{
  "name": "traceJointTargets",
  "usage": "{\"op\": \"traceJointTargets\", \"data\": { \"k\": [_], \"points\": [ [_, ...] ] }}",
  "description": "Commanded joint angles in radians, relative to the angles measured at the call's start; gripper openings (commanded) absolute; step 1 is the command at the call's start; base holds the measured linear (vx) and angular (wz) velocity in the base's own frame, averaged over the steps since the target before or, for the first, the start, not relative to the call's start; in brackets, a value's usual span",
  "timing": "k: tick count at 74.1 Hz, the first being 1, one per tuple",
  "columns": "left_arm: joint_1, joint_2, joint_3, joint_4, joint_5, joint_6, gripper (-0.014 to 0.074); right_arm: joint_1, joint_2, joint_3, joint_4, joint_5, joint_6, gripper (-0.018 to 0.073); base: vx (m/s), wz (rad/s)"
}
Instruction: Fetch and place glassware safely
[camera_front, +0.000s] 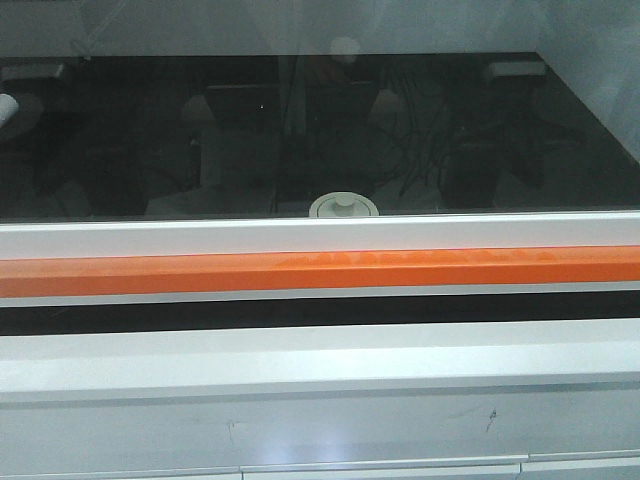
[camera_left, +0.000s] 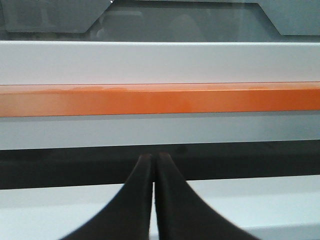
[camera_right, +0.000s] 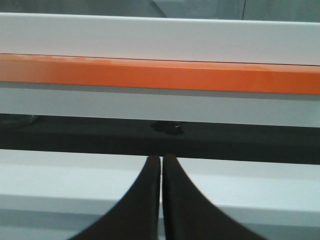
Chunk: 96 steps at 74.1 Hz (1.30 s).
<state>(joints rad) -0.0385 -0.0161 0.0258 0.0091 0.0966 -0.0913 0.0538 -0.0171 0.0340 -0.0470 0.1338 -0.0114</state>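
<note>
The glass jar's cream-white lid (camera_front: 343, 206) with its central knob shows in the front view, at the near edge of a dark glossy surface (camera_front: 150, 130), just behind the white ledge; the glass body is hidden behind that ledge. No gripper shows in the front view. In the left wrist view my left gripper (camera_left: 154, 156) is shut and empty, pointing at the dark gap under an orange rail (camera_left: 160, 99). In the right wrist view my right gripper (camera_right: 161, 157) is shut and empty, facing the same orange rail (camera_right: 160, 74). The jar does not show in either wrist view.
An orange rail (camera_front: 320, 270) runs across the front between white ledges (camera_front: 320, 236), with a dark slot (camera_front: 320, 312) below it. White cabinet panels (camera_front: 320, 420) lie beneath. A small dark smudge (camera_right: 167, 128) sits in the slot in the right wrist view.
</note>
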Motion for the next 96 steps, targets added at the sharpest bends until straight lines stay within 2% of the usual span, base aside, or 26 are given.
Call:
{"op": "traceJointTargets", "data": {
  "k": [1,11,59,71,78,88,96],
  "points": [
    [-0.008,-0.008,0.030,-0.009,-0.077,0.000,-0.0007,-0.004,-0.005,0.011,-0.018,-0.073,-0.010,-0.0008,0.00,0.00],
    [-0.008,-0.008,0.030,-0.009,-0.077,0.000,-0.0007,-0.004,-0.005,0.011,-0.018,-0.073,-0.041,-0.0008,0.00,0.00],
    [-0.008,-0.008,0.023,-0.002,-0.097,0.003,-0.0007,-0.004,-0.005,0.011,0.000,-0.075,-0.029,-0.0008,0.00,0.00],
    [-0.008,-0.008,0.023,-0.002,-0.097,0.003,-0.0007,-0.004,-0.005,0.010,0.000,-0.119,-0.029,-0.0008,0.00,0.00],
    [-0.008,-0.008,0.023,0.035,-0.170,0.031,-0.0007,-0.004,-0.005,0.010,0.000,-0.183,-0.029,-0.0008,0.00,0.00],
    [-0.008,-0.008,0.008,0.020,-0.347,0.016,-0.0007,-0.004,-0.005,-0.031,0.017,-0.314,-0.020,-0.0008,0.00,0.00],
    [-0.008,0.006,-0.080,0.015,-0.351,0.023,-0.0007,-0.004,0.004,-0.130,0.017,-0.304,-0.021,-0.0008,0.00,0.00]
  ]
}}
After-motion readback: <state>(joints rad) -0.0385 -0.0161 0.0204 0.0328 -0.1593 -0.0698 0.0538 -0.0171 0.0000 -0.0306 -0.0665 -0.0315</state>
